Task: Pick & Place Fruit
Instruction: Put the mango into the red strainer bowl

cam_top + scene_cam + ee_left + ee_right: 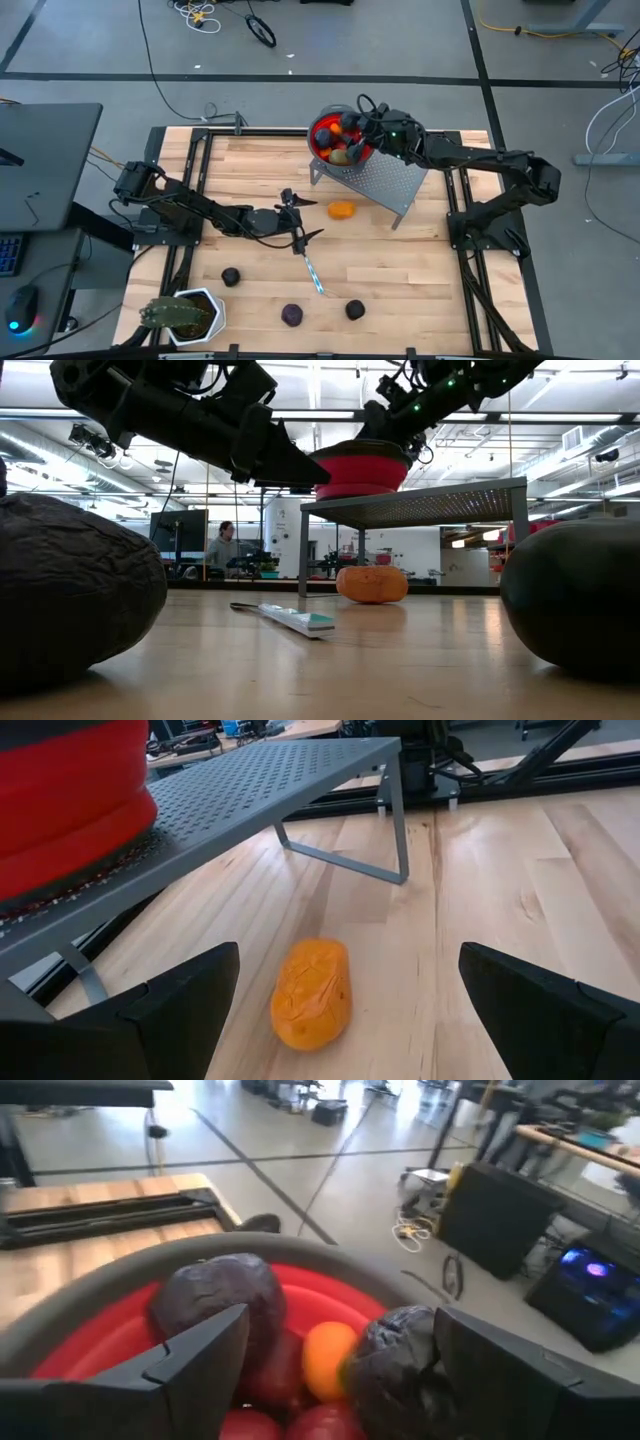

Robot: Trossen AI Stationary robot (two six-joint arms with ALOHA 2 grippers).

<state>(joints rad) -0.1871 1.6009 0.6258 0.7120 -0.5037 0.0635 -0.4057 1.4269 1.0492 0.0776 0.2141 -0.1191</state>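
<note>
Pale butcher-block wooden counter (pixel 400 280) w/ black rail frame, on grey concrete floor strewn w/ cables; open workshop beyond, strip lights overhead, a person seated at monitors far back (pixel 222 546). Grey perforated metal stand (pixel 375 183) at counter's far side carries red ribbed bowl w/ grey rim (pixel 60 1305), holding dark purple, red & orange toy fruit (pixel 222 1305). Right pincer (pixel 368 128) directly over bowl, fingers spread, nothing pinched, a purple fruit showing between them. Left pincer (pixel 303 215) mid-counter, fingers spread wide, empty; loose orange wrinkled oval fruit (pixel 312 993) lies on counter just ahead of it, between finger lines, not touching, beside the stand's legs. Three dark fruits loose on near side (pixel 231 276) (pixel 292 315) (pixel 354 309), well apart from both pincers. Thin silver-and-teal knife (pixel 313 273) flat near left pincer. Spiky green plant in white pot (pixel 185 315) at near left corner. No legible writing or brand marks.
</note>
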